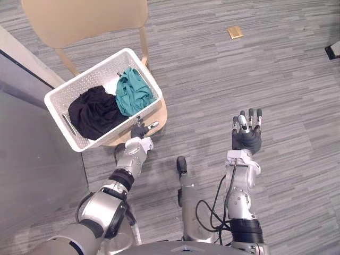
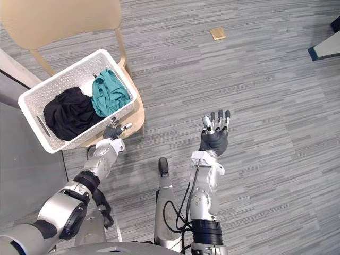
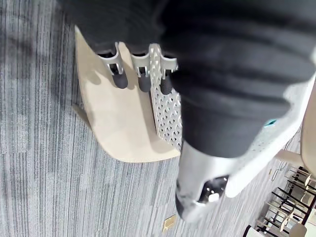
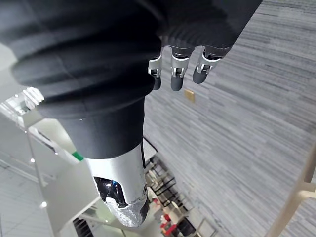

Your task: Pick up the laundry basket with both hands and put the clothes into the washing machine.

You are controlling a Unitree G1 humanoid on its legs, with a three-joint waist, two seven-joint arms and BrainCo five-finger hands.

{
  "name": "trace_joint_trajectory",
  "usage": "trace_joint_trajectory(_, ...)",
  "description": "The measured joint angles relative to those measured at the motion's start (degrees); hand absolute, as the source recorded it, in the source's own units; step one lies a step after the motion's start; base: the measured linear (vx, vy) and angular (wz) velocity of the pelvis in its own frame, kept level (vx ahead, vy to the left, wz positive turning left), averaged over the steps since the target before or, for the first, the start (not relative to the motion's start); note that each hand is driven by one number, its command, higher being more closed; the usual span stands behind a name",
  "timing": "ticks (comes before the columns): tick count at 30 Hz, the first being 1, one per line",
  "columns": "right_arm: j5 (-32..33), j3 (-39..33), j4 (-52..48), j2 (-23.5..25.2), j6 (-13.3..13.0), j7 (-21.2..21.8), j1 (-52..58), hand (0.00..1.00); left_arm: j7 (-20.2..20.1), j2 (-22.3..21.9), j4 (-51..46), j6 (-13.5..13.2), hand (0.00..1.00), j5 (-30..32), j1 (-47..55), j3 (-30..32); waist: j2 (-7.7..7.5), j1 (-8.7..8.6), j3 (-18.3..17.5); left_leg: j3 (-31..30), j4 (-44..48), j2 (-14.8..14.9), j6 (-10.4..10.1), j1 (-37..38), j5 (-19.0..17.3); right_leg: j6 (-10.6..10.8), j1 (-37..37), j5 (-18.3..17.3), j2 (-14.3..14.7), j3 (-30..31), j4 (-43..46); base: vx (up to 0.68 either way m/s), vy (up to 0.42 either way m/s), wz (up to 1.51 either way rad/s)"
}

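Holds left hand [image 1: 140, 129] just beside the near wall of the basket [image 1: 87, 74] of clothes [image 1: 95, 111] on the chair [image 1: 85, 21], far left, fingers [image 3: 120, 78] relaxed, and right hand [image 1: 247, 139] well right, fingers spread, empty, likely readying a two-handed lift.

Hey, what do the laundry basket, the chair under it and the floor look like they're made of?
Laundry basket: probably white moulded plastic with a matt finish; its walls are dotted with small, regular holes.
Chair: looks like pale bent plywood with a smooth satin finish, going by the thin curved seat and back. Laminate is possible.
Floor: seems to be grey carpet tile or woven vinyl, with fine streaked lines and no shine.
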Motion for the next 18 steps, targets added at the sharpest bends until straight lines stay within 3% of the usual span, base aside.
trace_joint_trajectory(9,-6.60,2.54,-1.29,0.18,0.18,0.03,0.17,0.00,-0.49,-0.07,-3.25,-0.02,0.00,1.44,11.73,-0.04,0.61,0.61,1.26,-2.59,1.52,0.11,0.17,-0.01,-1.47,0.51,3.16,-1.25,-0.70,-2.46,-0.26,0.01,0.025,0.15)
trace_joint_trajectory(13,-14.04,4.50,0.02,-2.32,1.27,0.60,-3.82,0.00,-3.84,1.83,-2.49,0.40,0.00,6.28,21.71,-0.01,1.15,3.28,1.53,-6.23,2.11,0.08,0.27,-0.45,-1.47,0.60,5.62,-1.85,-1.31,-5.82,-0.40,0.02,0.025,0.41)
trace_joint_trajectory(16,-19.58,7.66,9.35,-6.90,2.89,0.80,-13.11,0.00,-6.33,3.81,-1.94,0.62,0.00,8.80,27.52,0.75,1.59,5.65,1.71,-9.24,2.93,-0.14,0.65,-2.30,-1.23,0.60,6.60,-2.00,-1.86,-8.65,-0.46,-0.01,0.021,0.45)
trace_joint_trajectory(18,-25.02,9.71,15.32,-10.22,4.50,0.87,-19.74,0.00,-7.66,4.06,-2.06,0.68,0.00,10.20,30.45,2.93,2.80,7.65,2.35,-12.08,3.98,-0.23,0.82,-4.05,-1.10,0.58,7.58,-2.14,-2.14,-11.25,-0.49,-0.03,0.022,0.59)
